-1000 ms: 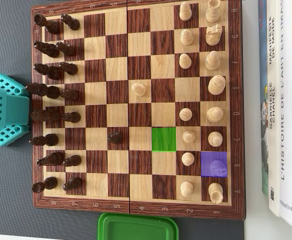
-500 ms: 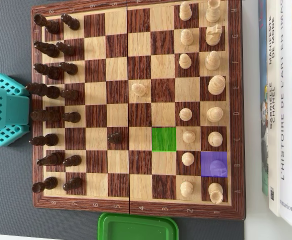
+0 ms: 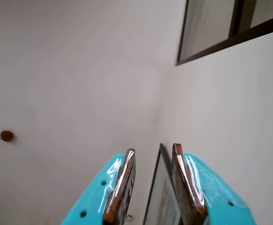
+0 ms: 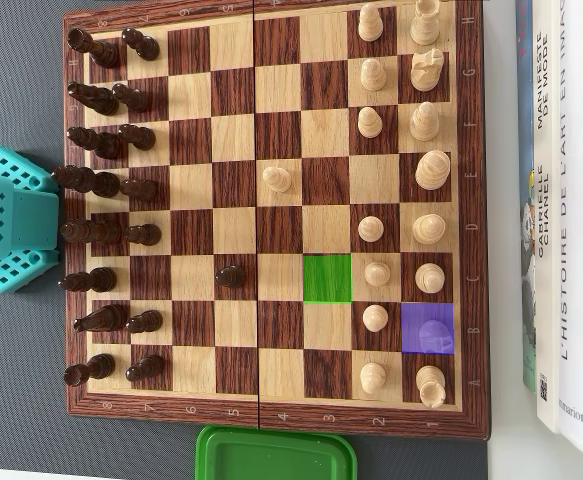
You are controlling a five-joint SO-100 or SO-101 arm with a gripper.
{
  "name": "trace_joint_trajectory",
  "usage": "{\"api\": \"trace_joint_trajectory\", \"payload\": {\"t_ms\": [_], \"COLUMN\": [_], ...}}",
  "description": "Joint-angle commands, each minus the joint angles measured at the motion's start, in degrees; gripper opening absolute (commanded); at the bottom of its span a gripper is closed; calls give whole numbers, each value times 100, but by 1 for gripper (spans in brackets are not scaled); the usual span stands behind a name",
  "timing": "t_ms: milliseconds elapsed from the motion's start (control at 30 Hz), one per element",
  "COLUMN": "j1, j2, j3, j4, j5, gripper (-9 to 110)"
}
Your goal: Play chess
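In the overhead view a wooden chessboard (image 4: 276,420) fills the frame. Dark pieces (image 4: 106,185) stand in two columns at its left. Light pieces (image 4: 426,170) stand at its right. One dark pawn (image 4: 230,275) and one light pawn (image 4: 276,179) are advanced toward the middle. One square is tinted green (image 4: 327,278) and is bare. Another is tinted purple (image 4: 427,328) over a light piece. My teal arm (image 4: 11,220) sits off the board's left edge. In the wrist view my gripper (image 3: 151,151) points at a pale wall, open, nothing between its fingers (image 3: 122,183).
A green plastic lid (image 4: 275,455) lies at the board's bottom edge. Books (image 4: 566,210) are stacked to the right of the board. The wrist view shows a wall, a dark-framed window (image 3: 230,28) and a framed picture (image 3: 162,197).
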Motion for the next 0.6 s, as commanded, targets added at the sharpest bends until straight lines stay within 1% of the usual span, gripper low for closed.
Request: {"api": "trace_joint_trajectory", "payload": {"t_ms": [0,133,300,467,567], "j1": [9,9,9,9,9], "j2": [-53,-53,-44,-44,-44], "j3": [-35,-536,-1081,-1564,-1802], "j4": [501,1529,3120,4931,6214], "j5": [-18,-18,-18,-18,-18], "gripper": [13,13,13,13,13]}}
